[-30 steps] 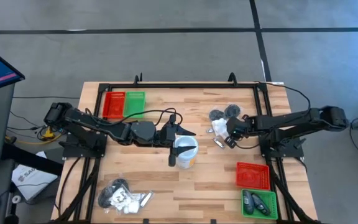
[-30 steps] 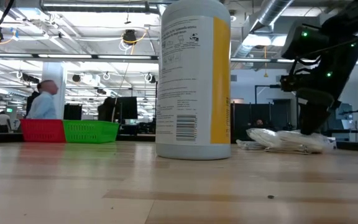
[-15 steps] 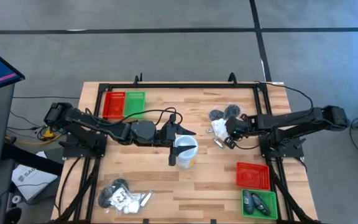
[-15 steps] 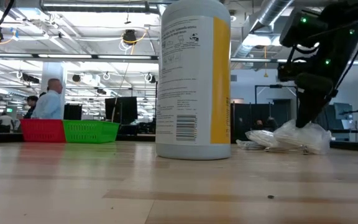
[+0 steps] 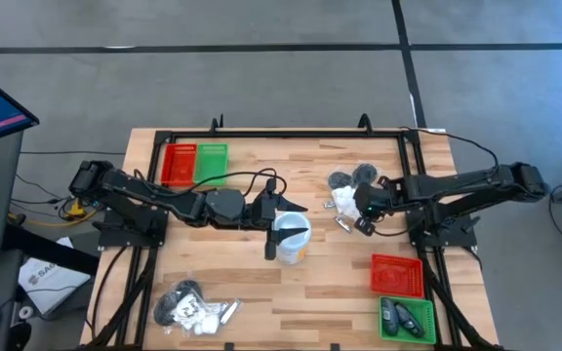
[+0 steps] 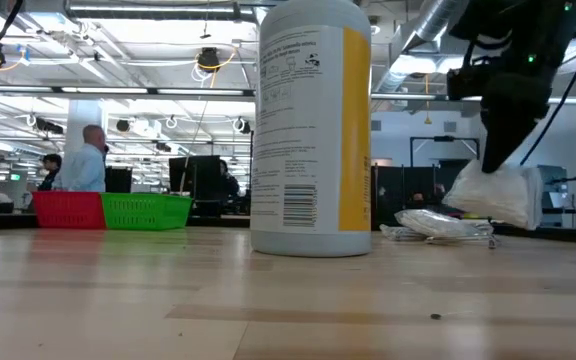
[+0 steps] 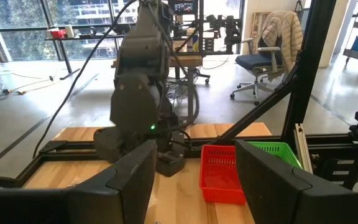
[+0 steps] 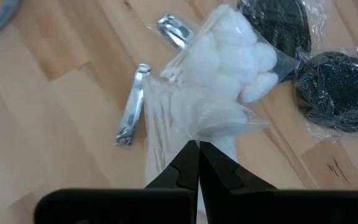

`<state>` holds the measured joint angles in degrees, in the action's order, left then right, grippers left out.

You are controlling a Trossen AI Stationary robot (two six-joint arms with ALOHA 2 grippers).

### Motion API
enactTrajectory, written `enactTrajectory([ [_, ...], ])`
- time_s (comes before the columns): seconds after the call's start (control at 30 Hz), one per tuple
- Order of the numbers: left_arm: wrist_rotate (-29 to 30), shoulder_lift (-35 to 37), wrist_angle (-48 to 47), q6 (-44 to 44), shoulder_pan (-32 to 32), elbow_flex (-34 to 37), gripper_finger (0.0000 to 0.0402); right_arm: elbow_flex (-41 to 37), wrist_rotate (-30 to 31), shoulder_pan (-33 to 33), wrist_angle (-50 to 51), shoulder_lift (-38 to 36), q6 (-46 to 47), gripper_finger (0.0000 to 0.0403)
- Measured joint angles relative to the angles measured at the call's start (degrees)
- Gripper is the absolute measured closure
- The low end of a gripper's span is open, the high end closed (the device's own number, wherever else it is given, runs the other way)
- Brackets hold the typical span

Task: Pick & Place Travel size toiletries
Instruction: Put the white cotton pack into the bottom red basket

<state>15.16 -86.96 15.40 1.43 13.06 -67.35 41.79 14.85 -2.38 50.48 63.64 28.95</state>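
R gripper (image 8: 197, 152): fingers pinched tight on a clear crinkly sachet (image 8: 225, 59) w/ white puffy filling; in low view sachet (image 6: 493, 192) hangs off the table, just above the pile.
Under/near it: more sachets (image 6: 438, 224) flat on table; two slim silvery tubes (image 8: 131, 104) on the wood beside; two dark grey round flat pieces (image 8: 337, 87) in clear wrap, just past the held sachet.
R arm: reaches in from table's right side, gripper (image 5: 362, 216) right of centre.
L gripper (image 5: 273, 229): fingers spread wide, white cup (image 5: 292, 237) below them, mid-table.
Trays: red (image 5: 179, 164) + green (image 5: 212, 163) pair far-left; red (image 5: 397, 275) + green (image 5: 406, 319) pair near-right, green one w/ dark items.
2nd toiletries pile (image 5: 193, 307): near-left edge.
Table (image 5: 261, 292): light wood.
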Motion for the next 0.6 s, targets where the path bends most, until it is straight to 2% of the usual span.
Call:
enactTrajectory([
  [0.2, 0.0, 0.0, 0.0, 0.0, 0.0, 0.0, 0.0192, 5.8, -0.27, -3.88, 6.33, 0.0, 0.92, 0.0403],
  [0.33, 0.0, 0.0, 0.0, 0.0, 0.0, 0.0, 0.0192, 9.38, -3.0, -7.26, 10.26, 0.0, 2.12, 0.0403],
  [0.6, 0.01, 0.0, 0.0, 0.0, 0.0, 0.0, 0.0192, 13.37, -6.63, -15.12, 19.1, -0.02, 10.95, 0.0403],
])
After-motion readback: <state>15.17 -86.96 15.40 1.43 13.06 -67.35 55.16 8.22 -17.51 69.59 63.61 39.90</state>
